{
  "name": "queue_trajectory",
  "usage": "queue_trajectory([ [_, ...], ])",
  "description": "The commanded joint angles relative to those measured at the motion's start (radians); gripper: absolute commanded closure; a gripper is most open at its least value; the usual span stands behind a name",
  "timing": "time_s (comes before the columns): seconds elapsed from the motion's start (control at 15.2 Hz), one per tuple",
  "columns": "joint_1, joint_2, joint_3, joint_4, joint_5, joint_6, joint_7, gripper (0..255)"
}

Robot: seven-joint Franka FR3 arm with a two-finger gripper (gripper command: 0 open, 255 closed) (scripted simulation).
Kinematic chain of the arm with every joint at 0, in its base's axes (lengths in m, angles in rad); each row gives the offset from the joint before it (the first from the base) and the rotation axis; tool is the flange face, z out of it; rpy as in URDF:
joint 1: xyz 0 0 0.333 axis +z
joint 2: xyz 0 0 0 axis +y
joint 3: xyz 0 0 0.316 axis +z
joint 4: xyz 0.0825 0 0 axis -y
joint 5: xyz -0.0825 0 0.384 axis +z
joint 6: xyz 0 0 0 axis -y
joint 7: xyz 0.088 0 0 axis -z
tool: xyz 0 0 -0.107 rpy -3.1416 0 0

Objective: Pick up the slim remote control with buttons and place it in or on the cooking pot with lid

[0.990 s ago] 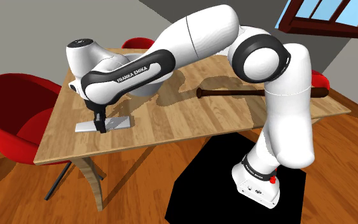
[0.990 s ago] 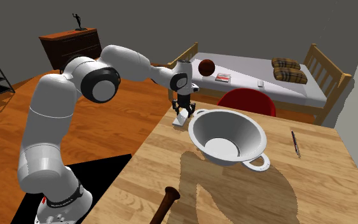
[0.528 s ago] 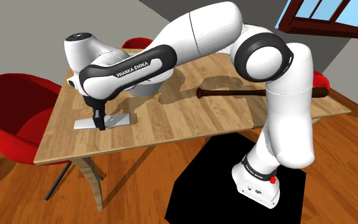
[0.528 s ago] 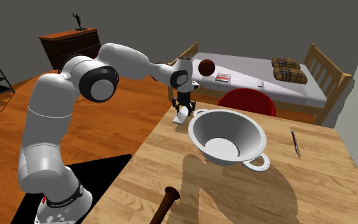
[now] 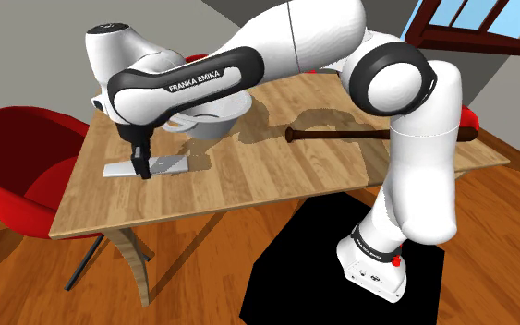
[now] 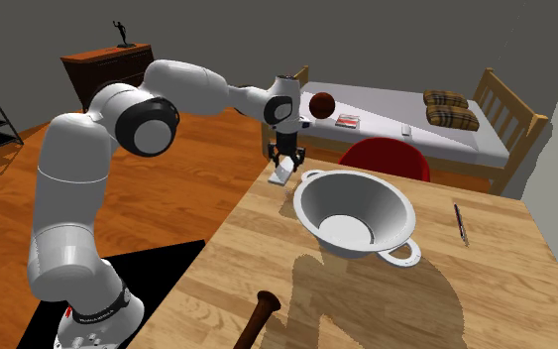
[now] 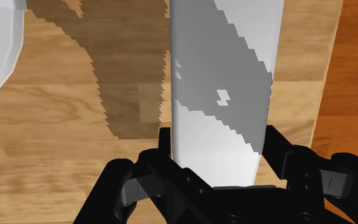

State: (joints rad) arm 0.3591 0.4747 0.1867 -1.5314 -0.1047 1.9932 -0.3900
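The slim remote [image 5: 161, 166] is drawn as a plain light grey slab. It hangs just above the wooden table [image 5: 267, 175], near the corner at the shoulder view's left. My gripper [image 5: 140, 170] is shut on it, and in the wrist view the black fingers [image 7: 165, 145] clasp the remote [image 7: 222, 76] by its long sides. The pot [image 6: 354, 211] is a wide white bowl with two loop handles; I see no lid on it. It stands right beside the gripper [image 6: 286, 162] and the remote [image 6: 280, 176], toward the table's middle. In the shoulder view the arm partly hides the pot [image 5: 213, 118].
A dark baseball bat [image 5: 378, 135] lies across the table toward the stand. A pen [image 6: 460, 223] lies beyond the pot. Red chairs [image 5: 13, 175] stand around the table, whose edge is close beside the gripper. A bed [image 6: 405, 124] stands behind.
The gripper has risen a little with the remote clasped in it, lifting it off the wood and drifting slightly toward the shoulder view's left. The pot has not moved.
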Motion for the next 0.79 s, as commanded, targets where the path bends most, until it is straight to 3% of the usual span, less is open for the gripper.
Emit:
queue_trajectory([
  [0.0, 0.001, -0.004, 0.001, 0.02, 0.002, -0.025, -0.001, 255],
  [0.73, 0.003, -0.031, 0.005, 0.128, 0.009, -0.159, -0.008, 255],
])
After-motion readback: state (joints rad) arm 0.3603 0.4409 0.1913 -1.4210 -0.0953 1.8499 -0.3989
